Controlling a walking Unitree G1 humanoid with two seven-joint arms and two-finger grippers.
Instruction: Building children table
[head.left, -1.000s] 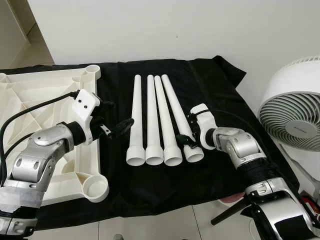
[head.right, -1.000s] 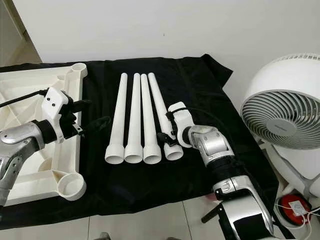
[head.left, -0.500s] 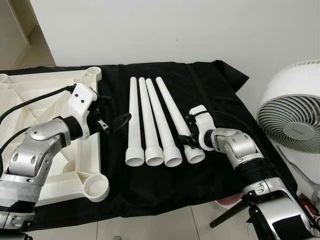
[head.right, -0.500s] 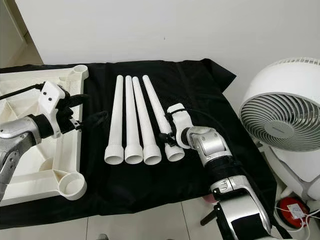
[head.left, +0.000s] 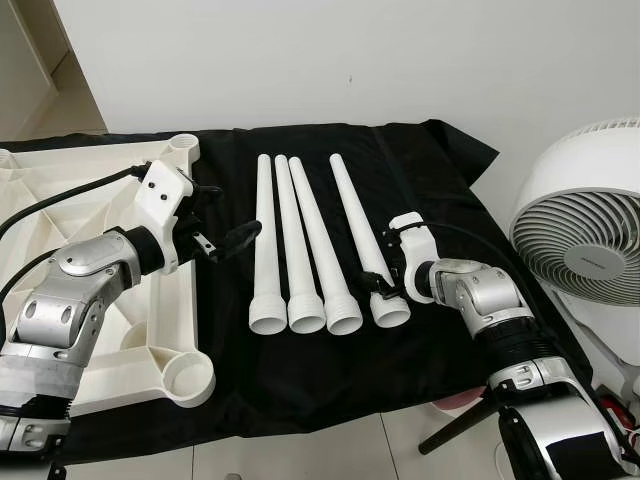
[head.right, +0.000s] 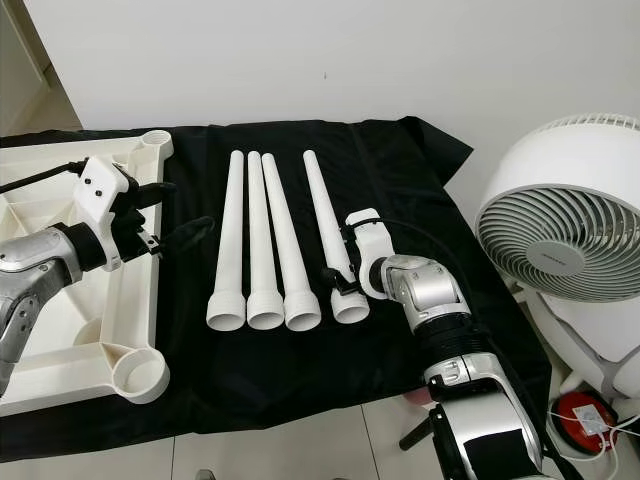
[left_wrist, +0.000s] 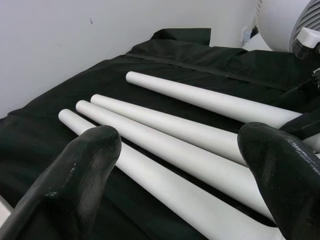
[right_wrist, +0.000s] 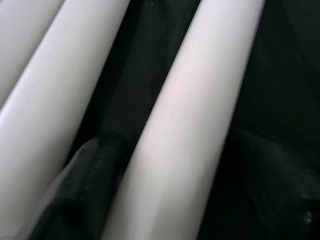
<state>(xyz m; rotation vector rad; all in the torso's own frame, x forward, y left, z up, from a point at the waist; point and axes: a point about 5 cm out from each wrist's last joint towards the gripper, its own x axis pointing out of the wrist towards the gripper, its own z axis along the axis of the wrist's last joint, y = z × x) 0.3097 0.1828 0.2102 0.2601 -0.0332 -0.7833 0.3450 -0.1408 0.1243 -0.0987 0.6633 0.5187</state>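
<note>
Right wrist view: table leg (right_wrist: 190, 120) between right hand (head.left: 381, 288) fingers.

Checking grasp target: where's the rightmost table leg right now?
In the left eye view the rightmost table leg lies on the black cloth, angled apart from the other three legs, with the right gripper around its wide near end.
</note>
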